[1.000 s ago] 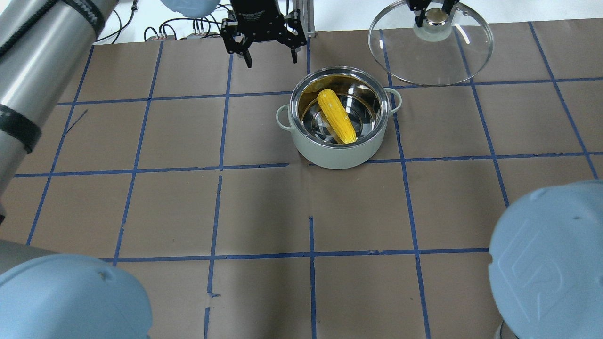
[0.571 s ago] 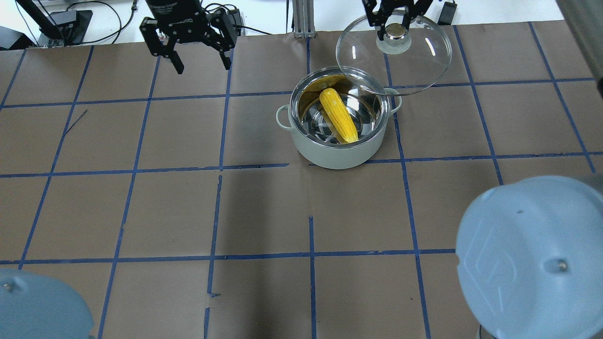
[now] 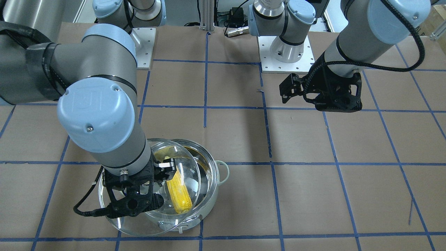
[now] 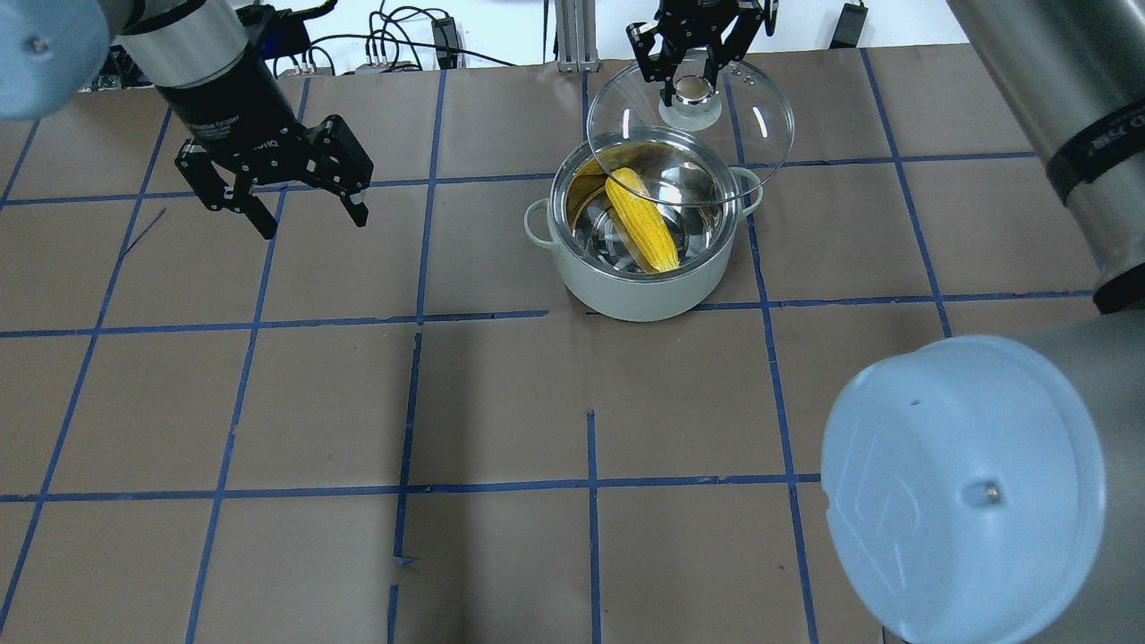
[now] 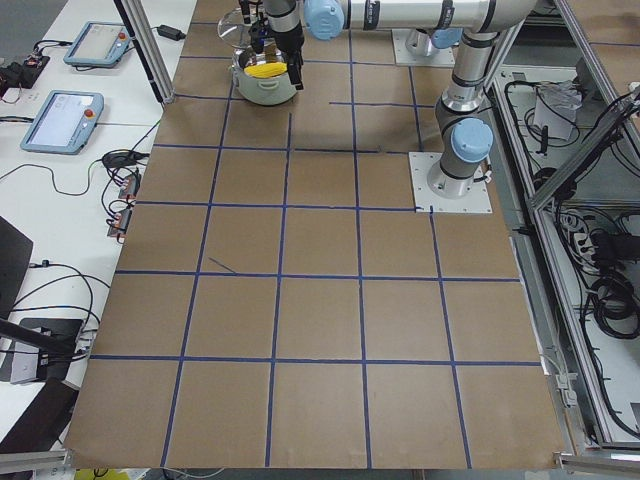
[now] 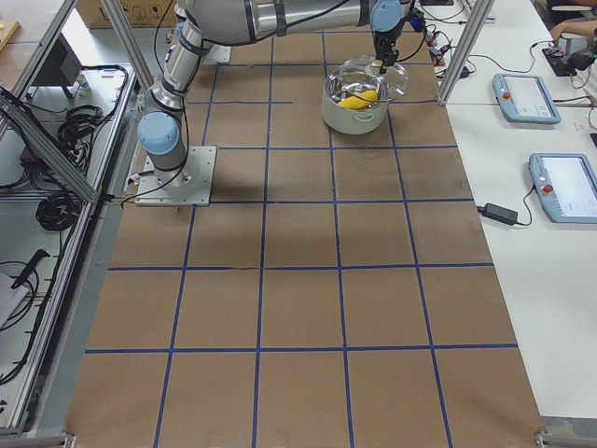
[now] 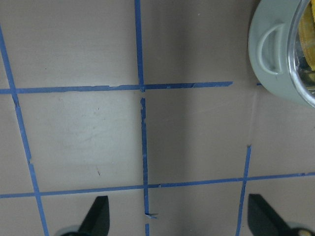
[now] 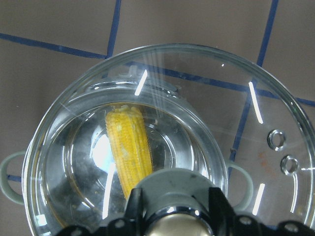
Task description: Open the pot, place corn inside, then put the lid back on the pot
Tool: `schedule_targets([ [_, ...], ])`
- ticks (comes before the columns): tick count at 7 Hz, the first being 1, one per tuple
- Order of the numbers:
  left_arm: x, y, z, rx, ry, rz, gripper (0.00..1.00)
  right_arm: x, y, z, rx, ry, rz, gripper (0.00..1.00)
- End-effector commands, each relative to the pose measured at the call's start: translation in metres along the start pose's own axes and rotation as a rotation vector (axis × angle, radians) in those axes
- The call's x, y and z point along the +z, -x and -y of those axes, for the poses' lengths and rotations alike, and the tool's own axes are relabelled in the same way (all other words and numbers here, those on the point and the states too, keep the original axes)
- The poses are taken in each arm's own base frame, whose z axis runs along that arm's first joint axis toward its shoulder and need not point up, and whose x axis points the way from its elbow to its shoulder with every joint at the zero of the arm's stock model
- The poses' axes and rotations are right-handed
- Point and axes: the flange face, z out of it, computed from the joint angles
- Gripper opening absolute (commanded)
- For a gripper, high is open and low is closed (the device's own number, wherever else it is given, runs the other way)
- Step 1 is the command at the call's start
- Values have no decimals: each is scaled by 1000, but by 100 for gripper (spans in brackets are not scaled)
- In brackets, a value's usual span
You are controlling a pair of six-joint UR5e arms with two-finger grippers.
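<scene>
The pale-green pot (image 4: 640, 288) stands open at the table's far middle, with the yellow corn (image 4: 640, 222) lying slantwise inside. My right gripper (image 4: 690, 87) is shut on the knob of the clear glass lid (image 4: 750, 134). It holds the lid in the air over the pot's far rim, offset to the far right. In the right wrist view the lid (image 8: 256, 128) covers most of the corn (image 8: 129, 147). My left gripper (image 4: 313, 224) is open and empty, to the left of the pot. In the left wrist view the pot (image 7: 275, 54) is at the top right.
Brown paper with a blue tape grid (image 4: 420, 315) covers the table. Cables and gear (image 4: 394, 45) lie along the far edge. The right arm's elbow (image 4: 966, 483) fills the near right of the overhead view. The arm bases (image 3: 285, 52) stand at the robot's side.
My right gripper has carried the lid left, from beside the pot to partly over its far rim. My left gripper, still open, has moved left and nearer. Pot and corn are unmoved.
</scene>
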Motion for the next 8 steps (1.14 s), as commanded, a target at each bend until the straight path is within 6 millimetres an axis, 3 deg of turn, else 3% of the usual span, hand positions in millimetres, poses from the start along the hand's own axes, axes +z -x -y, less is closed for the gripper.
schedule_targets([
  [1,0,10,2,-10,-42,85,100,10,14,4,-14,-5,29,8],
  [4,0,0,6,-63,-46,-6,100,40,22,1,-25,-22,32,8],
  [8,1,0,14,-61,-106,-5,100,42,32,-3,-37,-16,35,8],
])
